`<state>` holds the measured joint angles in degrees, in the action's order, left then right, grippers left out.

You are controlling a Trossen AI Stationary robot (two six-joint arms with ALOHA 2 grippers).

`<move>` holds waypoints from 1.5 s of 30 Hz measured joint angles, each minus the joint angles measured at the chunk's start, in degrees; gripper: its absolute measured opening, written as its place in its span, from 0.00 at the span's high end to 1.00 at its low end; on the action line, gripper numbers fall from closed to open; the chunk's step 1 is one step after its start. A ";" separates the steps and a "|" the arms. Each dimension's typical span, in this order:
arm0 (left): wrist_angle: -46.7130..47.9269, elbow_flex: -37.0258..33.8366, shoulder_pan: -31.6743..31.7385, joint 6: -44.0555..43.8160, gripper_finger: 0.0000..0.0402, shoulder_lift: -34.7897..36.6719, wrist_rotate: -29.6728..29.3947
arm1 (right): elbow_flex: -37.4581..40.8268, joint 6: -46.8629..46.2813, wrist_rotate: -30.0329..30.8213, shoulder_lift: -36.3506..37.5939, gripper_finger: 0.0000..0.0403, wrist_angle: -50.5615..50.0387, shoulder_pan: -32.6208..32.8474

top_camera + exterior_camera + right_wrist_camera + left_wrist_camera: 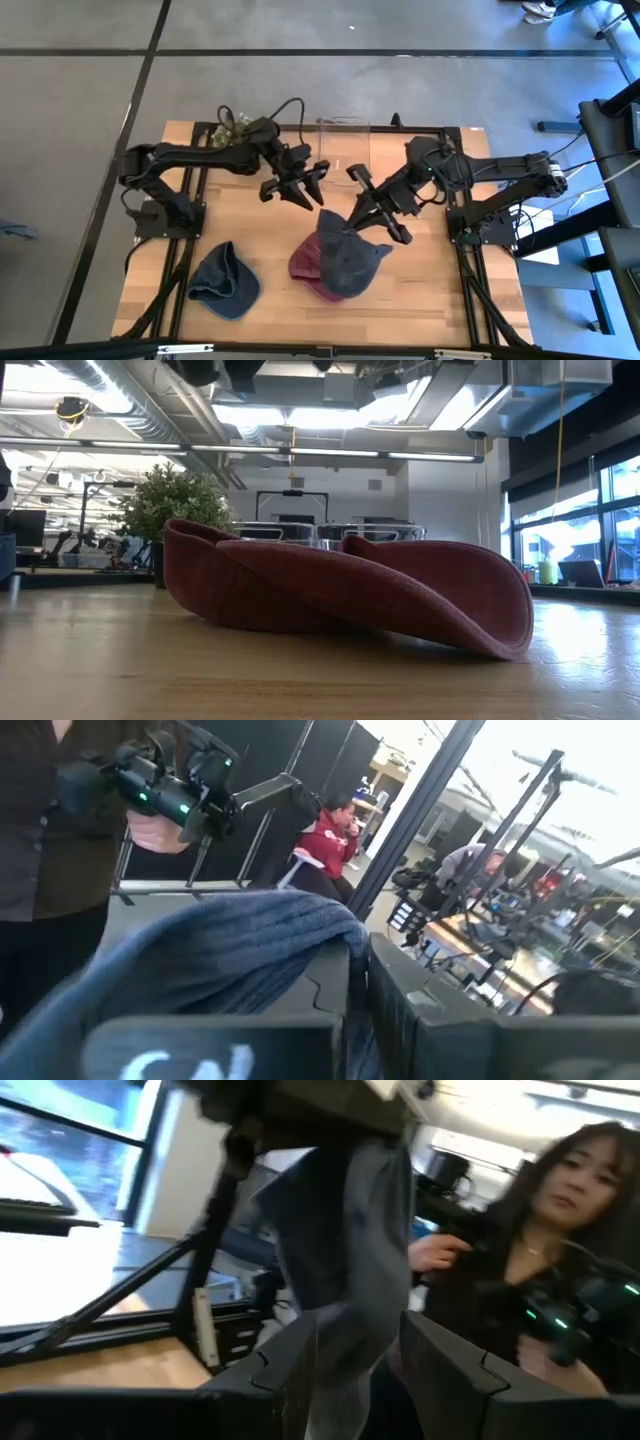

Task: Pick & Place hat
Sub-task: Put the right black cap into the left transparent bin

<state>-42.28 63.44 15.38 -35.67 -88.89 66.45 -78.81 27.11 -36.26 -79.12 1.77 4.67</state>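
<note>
My right gripper (352, 222) is shut on a blue-grey cap (348, 258), which hangs over a maroon cap (305, 265). The maroon cap lies on its brim and crown on the wooden table, filling the low view (350, 595). In the left wrist view the blue-grey cap (345, 1250) hangs from the right gripper, farther off than my own fingers. My left gripper (300, 198) is open and hovers left of and beyond the held cap, touching nothing. A second dark blue cap (222, 282) lies flat near the table's near-left corner. My right gripper pinches the blue-grey cap between its two fingers at the cap's upper edge (300, 935), where the cloth bunches beside the fingers. It reaches in about level from the table's right and far side. The cap hangs below the fingers; whether its lower part touches the maroon cap cannot be told.
A clear box (345, 140) stands at the table's far edge, with a small plant (232, 128) to its left. A person holding a black controller (170, 790) stands at the table's near side. Bare wood lies along the near edge (400, 300) and on the right.
</note>
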 joint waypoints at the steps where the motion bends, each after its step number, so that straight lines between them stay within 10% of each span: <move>1: 0.01 0.88 0.00 0.01 0.65 -0.41 0.50 | 0.00 -0.75 -0.02 -0.30 0.94 0.11 0.00; 45: 7.83 5.88 -3.44 -2.24 0.65 -0.91 8.43 | 0.00 -21.18 -11.47 -11.68 0.94 19.38 -5.68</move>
<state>-34.45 69.32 11.93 -37.92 -89.80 74.88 -78.81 5.93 -47.72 -90.80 21.15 -1.02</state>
